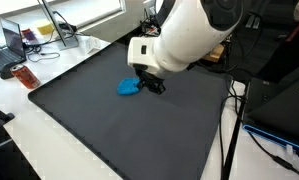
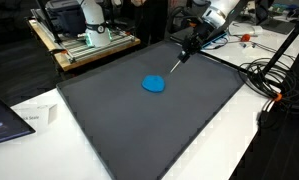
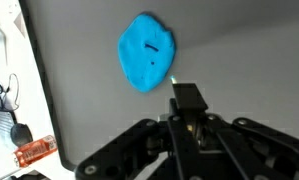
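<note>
One blue lump lies on the dark tabletop; just beside it, the fingers are clenched on a thin stick

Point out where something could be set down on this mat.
The dark mat is bare all round the blue blob, except where the shut pincer hangs close beside it. Crowded: cables off the mat's edge, laptops on the white table.
</note>
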Robot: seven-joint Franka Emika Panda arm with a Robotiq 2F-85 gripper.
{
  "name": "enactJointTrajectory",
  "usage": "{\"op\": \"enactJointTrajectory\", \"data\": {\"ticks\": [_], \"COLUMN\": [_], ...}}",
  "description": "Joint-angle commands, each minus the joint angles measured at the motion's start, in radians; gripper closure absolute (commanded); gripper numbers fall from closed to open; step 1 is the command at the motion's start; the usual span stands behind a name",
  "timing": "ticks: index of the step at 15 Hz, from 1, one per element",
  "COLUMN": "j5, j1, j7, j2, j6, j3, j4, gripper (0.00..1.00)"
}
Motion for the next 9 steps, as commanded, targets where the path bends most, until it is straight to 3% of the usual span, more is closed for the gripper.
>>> {"op": "enactJointTrajectory", "data": {"ticks": [1,9], "j5": [0.005,0.010], "j1": [0.030,0.068], "j7": [0.008,-0.001], "j2": [0.113,0.274], "j6": [-0.114,-0.322], "j3": [-0.019,-0.043], "j4": [0.162,0.394], "gripper": [0.97,0.97]}}
